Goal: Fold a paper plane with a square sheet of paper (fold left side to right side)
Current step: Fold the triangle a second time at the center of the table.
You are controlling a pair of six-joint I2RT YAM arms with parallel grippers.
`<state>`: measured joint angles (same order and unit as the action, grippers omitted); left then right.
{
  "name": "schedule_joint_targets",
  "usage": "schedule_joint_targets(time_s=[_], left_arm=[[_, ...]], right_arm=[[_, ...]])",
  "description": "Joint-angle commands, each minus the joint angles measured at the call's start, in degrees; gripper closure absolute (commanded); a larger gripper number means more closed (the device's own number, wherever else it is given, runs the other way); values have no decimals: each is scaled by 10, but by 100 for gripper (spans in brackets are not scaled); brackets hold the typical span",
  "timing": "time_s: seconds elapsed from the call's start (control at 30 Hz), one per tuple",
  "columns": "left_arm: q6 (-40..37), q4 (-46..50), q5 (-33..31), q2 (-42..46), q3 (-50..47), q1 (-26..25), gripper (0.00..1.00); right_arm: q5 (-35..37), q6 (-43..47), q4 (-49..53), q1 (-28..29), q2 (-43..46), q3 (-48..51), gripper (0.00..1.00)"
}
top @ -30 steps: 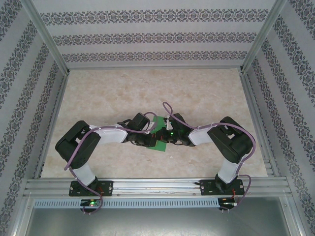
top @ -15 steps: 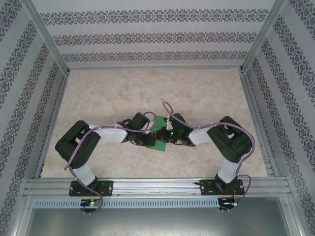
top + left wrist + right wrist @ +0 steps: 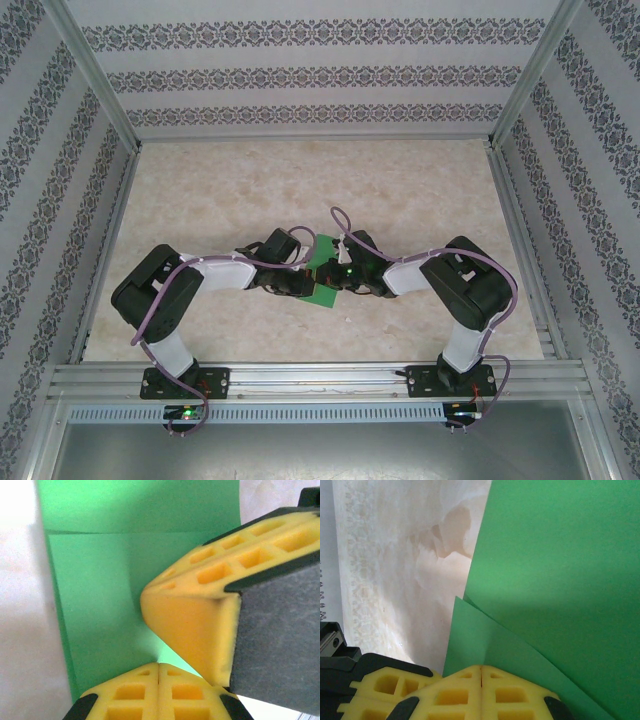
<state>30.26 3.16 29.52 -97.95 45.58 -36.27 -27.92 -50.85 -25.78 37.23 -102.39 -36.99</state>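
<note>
My L end effector (image 3: 158, 669) is pressed together, yellow pads flush w/ only a hairline seam btwn them, tips down at the paper (image 3: 95, 610). Can't tell if any of the sheet is caught in that seam. My R end effector (image 3: 481, 671) is pressed together too, pads meeting the same way. Its tips sit at the paper's edge where two layers overlap: an upper layer w/ a slanting edge lies over a smaller flap that sticks out beneath it. Again can't tell if it's pinching a layer or just resting on it. From the L wrist cam the R pads (image 3: 195, 625) come in from the right, tilted, just beside my L tips & over the green. The paper there shows a straight horiz fold line near the top & a doubled edge along its left side. Seen from above, the paper lies near the middle of the worktop (image 3: 400, 190), right btwn my two wrists, which cover most of it. A corner sticks out on the far side & a strip on the near side. Both arms bend inward, elbows out, meeting nose to nose over the sheet
</note>
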Motion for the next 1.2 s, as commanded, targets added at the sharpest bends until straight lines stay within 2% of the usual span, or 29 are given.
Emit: schedule_joint_targets(time_s=[0.0, 1.17], left_arm=[[-7, 3, -21, 13, -17, 12, 100], [-25, 39, -41, 55, -64, 30, 100]], right_arm=[[50, 24, 108, -5, -43, 27, 100], [58, 37, 127, -19, -35, 39, 100]])
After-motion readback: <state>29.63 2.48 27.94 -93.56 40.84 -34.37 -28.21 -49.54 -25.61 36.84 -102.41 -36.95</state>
